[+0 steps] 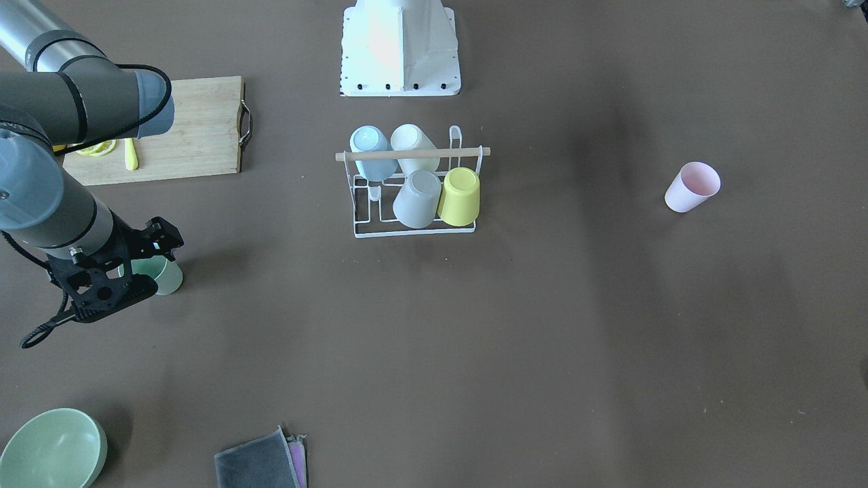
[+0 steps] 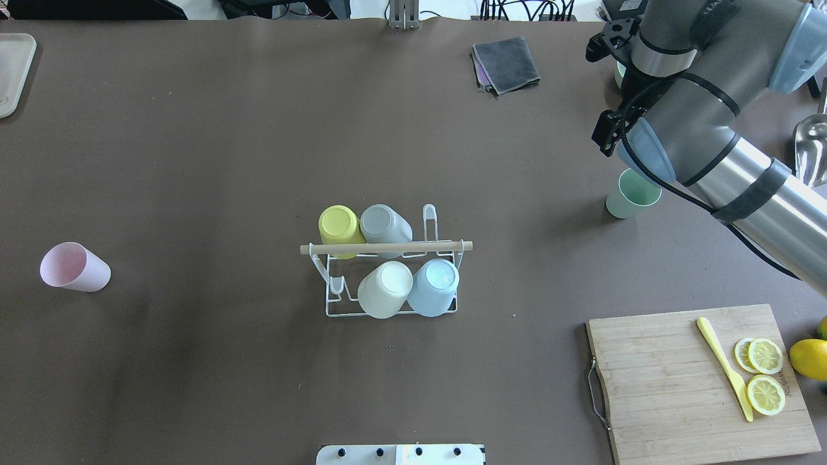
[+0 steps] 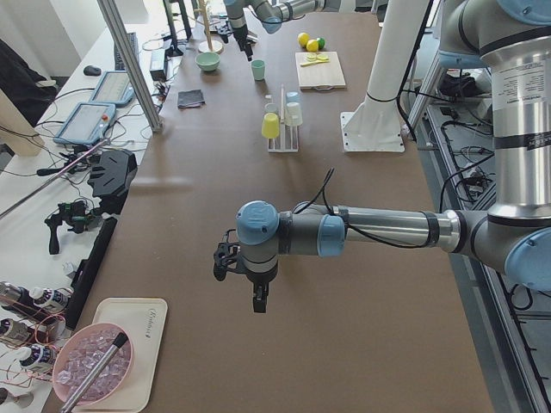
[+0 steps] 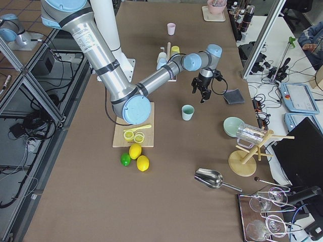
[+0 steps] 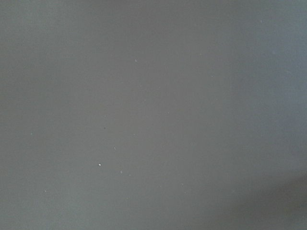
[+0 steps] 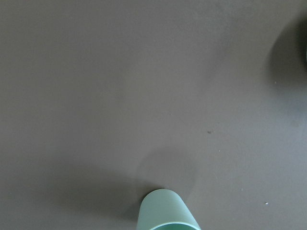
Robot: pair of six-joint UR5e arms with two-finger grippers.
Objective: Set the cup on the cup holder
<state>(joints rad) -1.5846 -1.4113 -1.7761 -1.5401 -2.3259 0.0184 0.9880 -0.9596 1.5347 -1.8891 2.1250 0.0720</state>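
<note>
The small white wire rack with upright prongs and a light wooden rod handle [image 1: 461, 152] stands in the middle of the brown counter [image 1: 542, 339], just in front of the robot's white base. Four cups sit mouth-down and tilted on its prongs. A light blue plastic cup [image 1: 369, 146] and a cream plastic cup [image 1: 410, 142] are on the robot's side, and a grey plastic cup [image 1: 417, 200] and a yellow plastic cup [image 1: 460, 198] are on the far side.

The mint green plastic cup [image 1: 168, 276] stands upright, mouth up, on the counter, well apart from the rack on the robot's right. The right gripper [image 1: 163, 238] hangs just beside this cup, pointing down, not around it; the right wrist view catches the cup only at its bottom edge. Its fingers are spread wide open.

The left gripper [image 3: 256, 297] hangs well above the counter, far from the rack. It shows only from the side, so the state of its fingers cannot be told.

A pale pink plastic cup [image 1: 692, 186] stands alone on the robot's left side. A wooden cutting board [image 1: 196, 129] carrying lemon slices lies near the right arm.
</note>
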